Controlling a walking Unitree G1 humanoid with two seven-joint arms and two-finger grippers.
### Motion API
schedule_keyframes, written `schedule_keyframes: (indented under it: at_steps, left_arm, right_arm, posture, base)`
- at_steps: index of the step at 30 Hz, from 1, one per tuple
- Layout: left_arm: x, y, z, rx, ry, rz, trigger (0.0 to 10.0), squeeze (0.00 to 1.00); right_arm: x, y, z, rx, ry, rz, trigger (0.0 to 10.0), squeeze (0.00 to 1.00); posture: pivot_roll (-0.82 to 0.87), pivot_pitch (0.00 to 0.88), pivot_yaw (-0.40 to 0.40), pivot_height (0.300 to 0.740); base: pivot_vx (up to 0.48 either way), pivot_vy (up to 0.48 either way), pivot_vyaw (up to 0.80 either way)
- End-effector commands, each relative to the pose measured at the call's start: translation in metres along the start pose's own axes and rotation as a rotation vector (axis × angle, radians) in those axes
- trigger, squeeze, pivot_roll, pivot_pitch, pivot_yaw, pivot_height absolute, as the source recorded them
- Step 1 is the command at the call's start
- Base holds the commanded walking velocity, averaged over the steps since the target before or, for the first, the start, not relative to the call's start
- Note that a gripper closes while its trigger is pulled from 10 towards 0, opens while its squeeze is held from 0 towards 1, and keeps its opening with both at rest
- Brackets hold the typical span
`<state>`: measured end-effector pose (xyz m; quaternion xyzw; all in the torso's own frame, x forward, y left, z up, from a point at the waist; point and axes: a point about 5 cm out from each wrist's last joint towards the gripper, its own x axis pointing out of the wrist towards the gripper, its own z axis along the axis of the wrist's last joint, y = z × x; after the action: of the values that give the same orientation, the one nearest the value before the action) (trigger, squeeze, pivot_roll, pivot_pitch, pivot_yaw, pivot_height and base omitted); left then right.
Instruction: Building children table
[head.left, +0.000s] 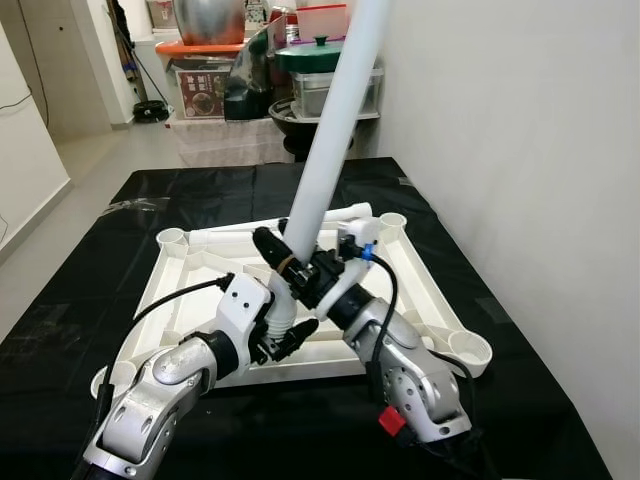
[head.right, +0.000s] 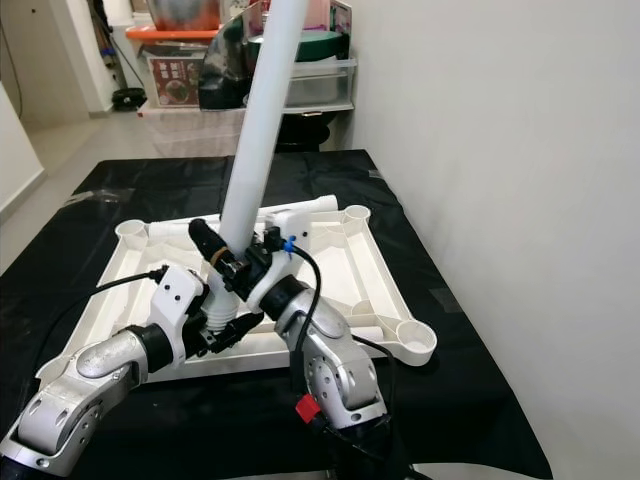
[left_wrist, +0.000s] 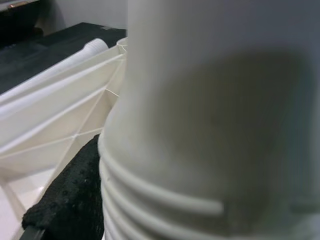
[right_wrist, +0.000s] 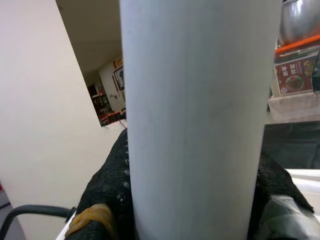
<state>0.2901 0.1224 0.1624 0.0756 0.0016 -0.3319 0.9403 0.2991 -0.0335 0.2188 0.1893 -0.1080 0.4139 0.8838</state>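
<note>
A white tabletop (head.left: 428, 285) lies upside down on the black-covered table, with round sockets at its corners. A long white table leg (head.left: 335, 120) is held tilted in the air above the tabletop's near middle. My right gripper (head.left: 298, 262) is shut on the leg a little above its lower end, black pads (right_wrist: 112, 190) on both sides. My left gripper (head.left: 284, 332) is shut on the leg's ribbed, threaded bottom end (left_wrist: 200, 160), one pad (left_wrist: 70, 195) against it. A second leg (head.left: 345, 212) lies in the tabletop's far side.
The black cloth (head.left: 90, 290) covers the table around the tabletop. A white wall (head.left: 520, 130) stands close on the right. Behind the table are storage boxes, a green-lidded pot (head.left: 312, 55) and a metal bowl. Open floor (head.left: 100, 150) lies at far left.
</note>
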Motion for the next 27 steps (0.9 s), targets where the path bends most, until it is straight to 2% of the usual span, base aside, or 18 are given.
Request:
schedule_keyframes:
  at_steps: [1,16,18,26,27]
  left_arm:
    - [0.003,0.001,0.002,0.017,-0.008,0.006,10.0,0.0]
    - [0.006,-0.003,0.015,0.039,-0.071,-0.026,10.0,0.0]
    - [0.007,-0.007,0.017,0.044,-0.076,-0.043,10.0,0.0]
    - [0.005,-0.011,0.007,0.026,-0.051,-0.057,10.0,0.0]
    - [0.005,-0.011,0.006,0.027,-0.049,-0.057,9.3,0.0]
  right_arm:
    - [0.003,0.014,-0.004,0.031,0.019,0.084,0.0,0.0]
    - [0.0,0.011,-0.013,0.026,0.073,0.071,0.0,0.0]
    - [0.0,0.006,-0.014,0.025,0.084,0.04,0.0,0.0]
    - [0.001,0.001,-0.012,0.025,0.085,0.025,0.0,0.0]
    - [0.001,0.001,-0.012,0.025,0.086,0.027,0.0,0.0]
  posture:
    - [0.0,0.0,0.031,0.74]
    - [0.0,0.0,0.027,0.74]
    - [0.01,0.0,0.023,0.74]
    - [0.01,0.0,0.018,0.74]
    - [0.01,0.0,0.018,0.74]
  base:
    - [0.0,0.0,0.0]
    - [0.0,0.0,0.0]
    - [0.0,0.0,0.0]
    - [0.0,0.0,0.0]
    - [0.0,0.0,0.0]
